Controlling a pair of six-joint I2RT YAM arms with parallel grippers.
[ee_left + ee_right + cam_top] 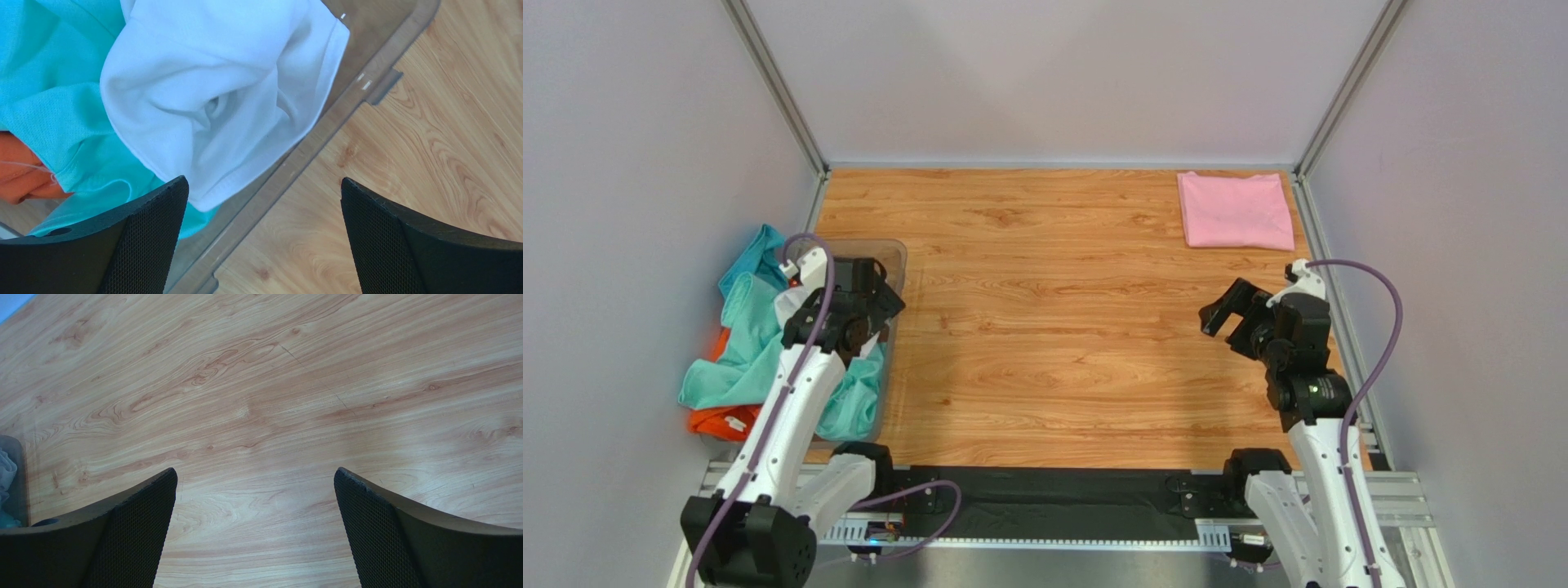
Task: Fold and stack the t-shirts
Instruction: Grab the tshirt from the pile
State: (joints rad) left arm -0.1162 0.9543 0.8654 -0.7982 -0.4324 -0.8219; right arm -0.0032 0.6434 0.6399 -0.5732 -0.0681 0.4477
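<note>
We read the layout as a sorting line. The loose shirts sit heaped in the clear plastic bin (895, 260) at the left edge of the table (1051, 319). One pink t-shirt (1234, 210) lies folded flat in the far right corner, apart from everything else, and in our judgement it marks where the stack will grow. The wide bare middle of the table looks kept free as the folding surface.

Our left gripper (263, 184) hovers with its jaws spread wide and holds nothing. It straddles the bin's right wall, with one finger over the cloth and the other over the wood. The white t-shirt (215, 92) lies crumpled just ahead of it, on top of the heap and pressed up against that wall, not touching either finger. The arm hides this shirt in the overhead view. Teal t-shirts (750, 337) lie under it and spill over the bin's left side. An orange t-shirt (719, 423) peeks out at the near left.

Our right gripper (255, 471) is also fully open and empty. It hangs over bare wood on the right side, nearer than the pink shirt and well apart from the bin. We judge it is placed there to receive and spread the next shirt.
</note>
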